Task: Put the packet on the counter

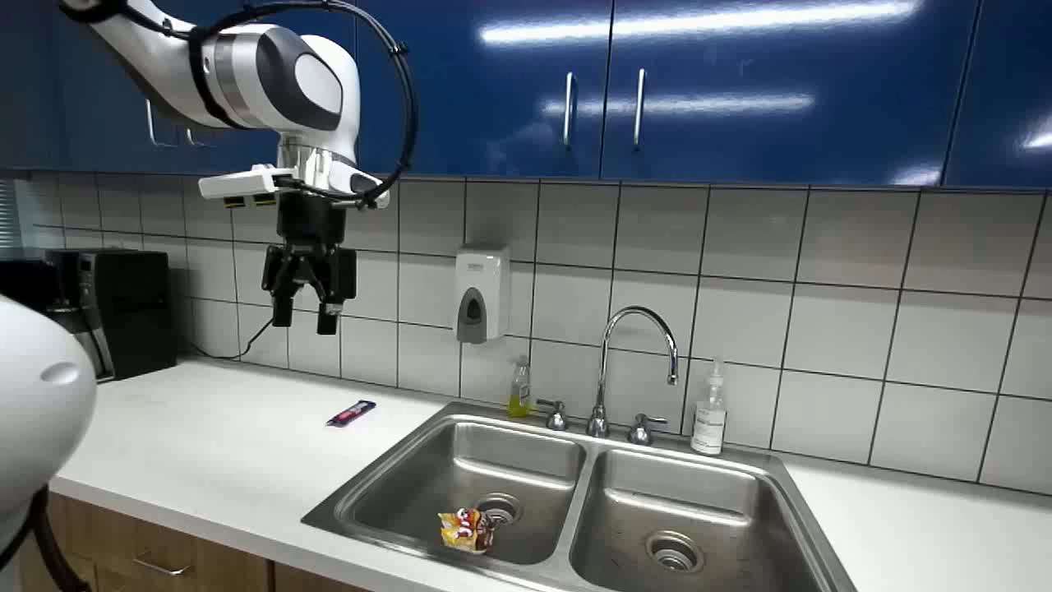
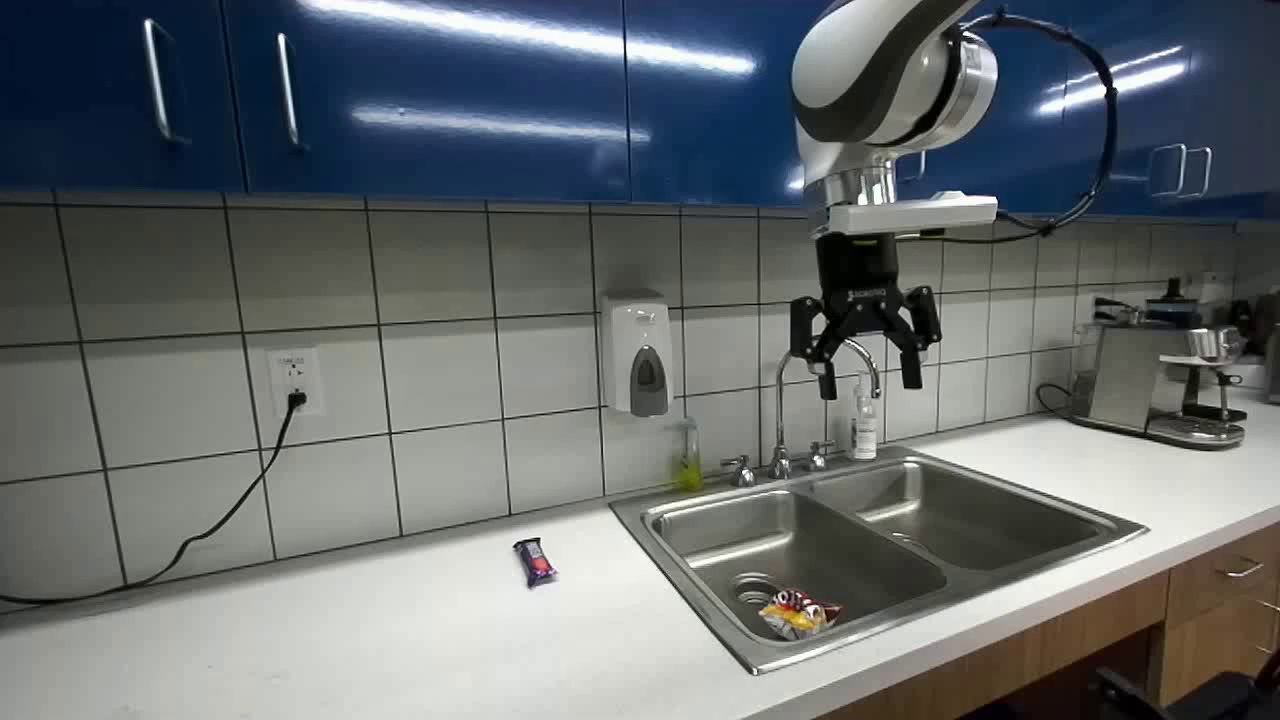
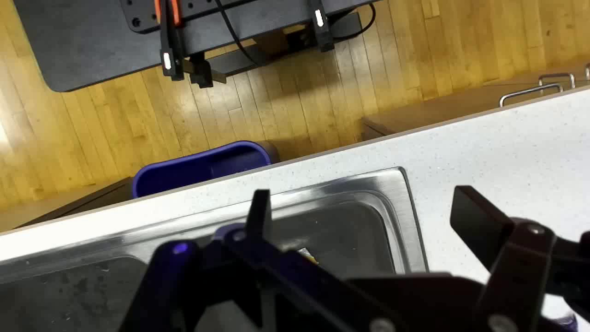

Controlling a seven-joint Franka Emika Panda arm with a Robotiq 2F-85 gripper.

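The packet (image 1: 467,530), a crinkled yellow-orange wrapper with red and dark marks, lies on the floor of a sink basin beside its drain; it also shows in an exterior view as the packet (image 2: 797,615). Only a sliver of the packet (image 3: 308,255) peeks past a finger in the wrist view. Around the sink runs the white counter (image 1: 205,436), seen too as the counter (image 2: 400,640). High above the worktop, pointing down, my gripper (image 1: 305,316) stands open with nothing held. In the wrist view the gripper (image 3: 364,212) has its jaws wide apart over the sink's corner.
A small dark purple-red bar (image 2: 535,562) rests on the worktop. Behind the double sink (image 1: 579,485) rise a tall faucet (image 1: 604,370), a green soap bottle (image 1: 519,386) and a white bottle (image 1: 708,415). Blue cabinets (image 1: 493,99) overhang the back. A blue bin (image 3: 203,168) stands below the front edge.
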